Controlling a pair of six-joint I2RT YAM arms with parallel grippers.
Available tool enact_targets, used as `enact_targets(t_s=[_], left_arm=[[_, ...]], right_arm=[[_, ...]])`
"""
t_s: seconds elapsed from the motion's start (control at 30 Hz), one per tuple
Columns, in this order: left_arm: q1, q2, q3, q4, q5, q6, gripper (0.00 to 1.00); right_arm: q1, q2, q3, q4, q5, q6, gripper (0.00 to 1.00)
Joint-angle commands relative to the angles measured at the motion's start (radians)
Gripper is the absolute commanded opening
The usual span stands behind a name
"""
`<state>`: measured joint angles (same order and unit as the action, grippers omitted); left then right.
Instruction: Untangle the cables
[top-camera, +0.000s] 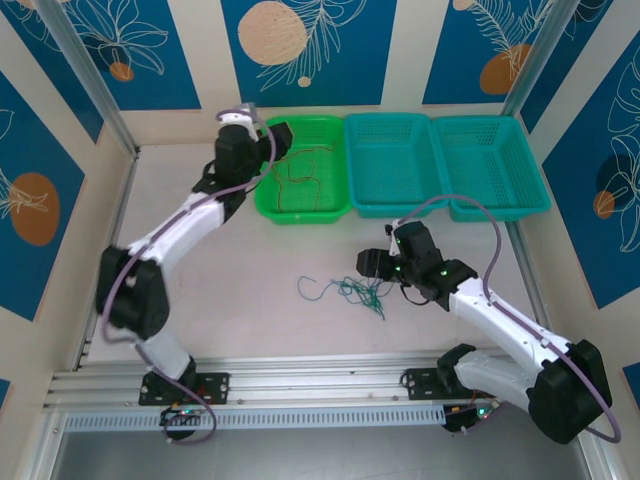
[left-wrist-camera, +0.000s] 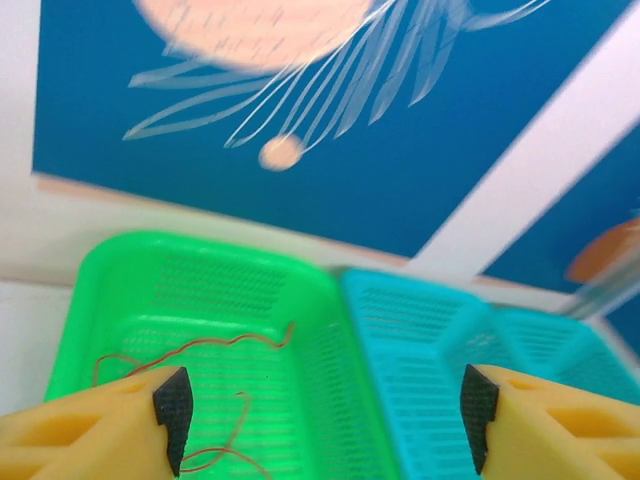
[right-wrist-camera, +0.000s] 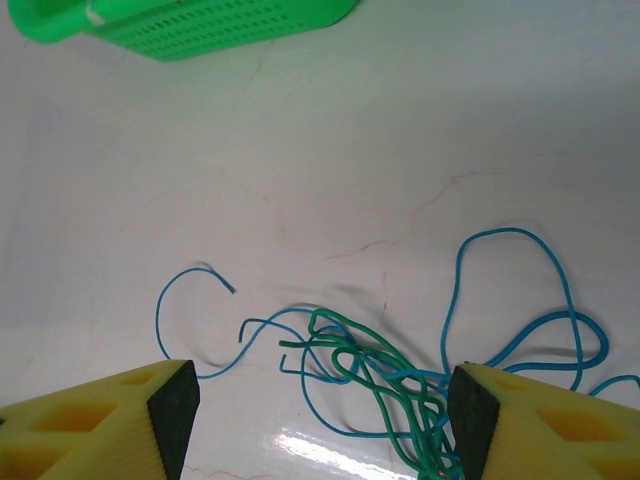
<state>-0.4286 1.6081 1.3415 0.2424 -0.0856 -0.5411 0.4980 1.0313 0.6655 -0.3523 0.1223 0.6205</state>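
White tabletop — blue and green cables tangled; left pincer, right pincer released.

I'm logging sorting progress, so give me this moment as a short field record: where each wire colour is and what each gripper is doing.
red-brown wires: lying inside the green basket
blue wires: on the table, intertwined with the green ones
green wires: on the table, in the same tangle
teal baskets: no wires visible inside
left gripper: open, over the green basket, holding nothing
right gripper: open, above the tangle, holding nothing
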Motion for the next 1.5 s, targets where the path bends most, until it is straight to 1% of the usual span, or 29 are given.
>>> enact_targets(t_s=[0.0,0.07,0.1,0.17,0.23,0.3,0.43,0.53,0.67,0.73,0.8,0.87,0.93,1.03,1.07,1.1,1.13,1.2,1.27,1.37,1.47], left_arm=[[-0.070,-0.163,-0.115,-0.028,0.087,-0.028,0.70],[-0.123,-0.240,-0.180,-0.084,0.080,-0.003,0.70],[-0.157,-0.268,-0.212,-0.116,0.059,0.018,0.70],[-0.212,-0.297,-0.248,-0.214,0.014,0.035,0.70],[-0.253,-0.305,-0.292,-0.278,-0.003,0.037,0.69],[-0.298,-0.300,-0.357,-0.306,-0.030,0.001,0.69],[-0.345,-0.256,-0.451,-0.336,-0.038,-0.119,0.69],[-0.373,-0.196,-0.510,-0.335,-0.056,-0.186,0.69],[-0.374,-0.114,-0.603,-0.235,-0.027,-0.291,0.67],[-0.373,-0.076,-0.619,-0.207,-0.035,-0.321,0.67],[-0.373,-0.031,-0.606,-0.198,-0.017,-0.325,0.66],[-0.372,0.007,-0.596,-0.173,0.020,-0.332,0.61],[-0.373,0.035,-0.597,-0.146,0.055,-0.347,0.51],[-0.374,0.054,-0.607,-0.134,0.083,-0.366,0.25],[-0.374,0.051,-0.615,-0.131,0.084,-0.372,0.12],[-0.374,0.042,-0.624,-0.129,0.082,-0.373,0.03],[-0.374,0.030,-0.630,-0.129,0.078,-0.376,0.00],[-0.374,-0.004,-0.641,-0.136,0.065,-0.371,0.00],[-0.374,-0.045,-0.645,-0.146,0.051,-0.358,0.00],[-0.371,-0.113,-0.649,-0.170,0.023,-0.343,0.00],[-0.363,-0.179,-0.647,-0.198,-0.010,-0.333,0.00]], right_arm=[[-0.069,0.009,-0.024,-0.010,-0.093,0.044,0.69],[-0.116,0.018,-0.026,-0.017,-0.123,0.042,0.69],[-0.138,0.023,-0.028,-0.019,-0.139,0.041,0.69],[-0.178,0.037,-0.030,-0.023,-0.170,0.043,0.69],[-0.204,0.053,-0.030,-0.030,-0.196,0.047,0.69],[-0.210,0.069,-0.030,-0.031,-0.206,0.039,0.69],[-0.208,0.104,-0.022,-0.024,-0.220,0.037,0.69],[-0.204,0.127,-0.018,-0.009,-0.231,0.042,0.69],[-0.181,0.141,-0.025,0.015,-0.225,0.029,0.69],[-0.163,0.139,-0.024,0.021,-0.221,0.009,0.69],[-0.138,0.138,-0.013,0.012,-0.198,-0.013,0.69],[-0.110,0.133,0.004,-0.007,-0.168,-0.034,0.69],[-0.082,0.130,0.025,-0.030,-0.136,-0.054,0.69],[-0.011,0.128,0.059,-0.063,-0.062,-0.093,0.69],[0.030,0.127,0.068,-0.071,-0.011,-0.108,0.70],[0.080,0.129,0.073,-0.074,0.051,-0.127,0.70],[0.118,0.134,0.080,-0.078,0.108,-0.141,0.70],[0.216,0.149,0.095,-0.083,0.236,-0.170,0.71],[0.285,0.168,0.107,-0.068,0.306,-0.204,0.71],[0.362,0.214,0.111,-0.003,0.326,-0.269,0.72],[0.397,0.295,0.113,0.053,0.288,-0.285,0.72]])
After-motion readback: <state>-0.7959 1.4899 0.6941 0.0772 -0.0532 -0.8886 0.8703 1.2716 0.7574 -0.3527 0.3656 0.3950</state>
